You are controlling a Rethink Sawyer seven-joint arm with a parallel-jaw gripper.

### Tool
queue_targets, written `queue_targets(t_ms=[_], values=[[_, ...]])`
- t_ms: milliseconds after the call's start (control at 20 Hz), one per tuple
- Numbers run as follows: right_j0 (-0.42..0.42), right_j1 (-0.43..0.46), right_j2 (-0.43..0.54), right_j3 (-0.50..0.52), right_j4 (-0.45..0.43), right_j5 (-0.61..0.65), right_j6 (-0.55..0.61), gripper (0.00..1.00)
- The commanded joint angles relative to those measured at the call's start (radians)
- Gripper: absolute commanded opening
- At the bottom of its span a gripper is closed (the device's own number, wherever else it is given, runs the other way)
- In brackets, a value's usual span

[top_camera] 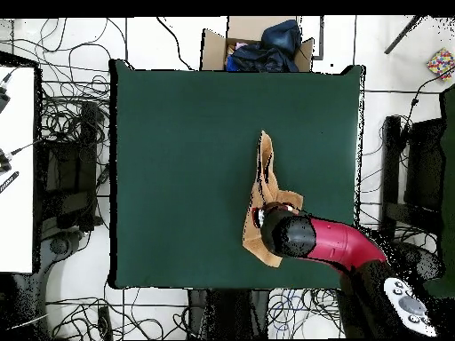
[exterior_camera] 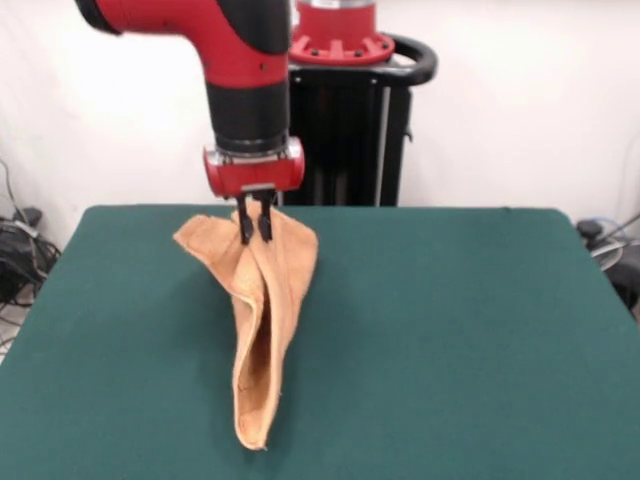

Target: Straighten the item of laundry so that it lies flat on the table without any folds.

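The light-orange terry towel point(exterior_camera: 262, 310) hangs from my gripper point(exterior_camera: 254, 236) in a long folded drape. Its upper part is lifted off the dark green table point(exterior_camera: 450, 330). Its lower end rests on the cloth near the front edge. My gripper's two black fingers are shut on the towel's top fold. In the overhead view the towel point(top_camera: 265, 173) shows as a narrow strip running away from the arm, and the gripper is hidden under the red and black wrist point(top_camera: 289, 235). No care tag shows.
A cardboard box with dark clothing point(top_camera: 262, 44) stands past the table's far edge in the overhead view. Cables lie on the floor around the table. The robot's pedestal point(exterior_camera: 345, 110) stands behind the table.
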Motion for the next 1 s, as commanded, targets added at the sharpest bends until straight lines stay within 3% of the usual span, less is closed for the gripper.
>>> queue_targets(t_ms=[50,300,1000], values=[[0.039,0.128,-0.064,-0.020,-0.019,-0.068,0.201,0.00],[0.032,0.160,-0.072,-0.042,-0.011,-0.087,0.170,0.00],[0.016,0.125,-0.066,-0.044,0.004,-0.039,0.137,0.00]])
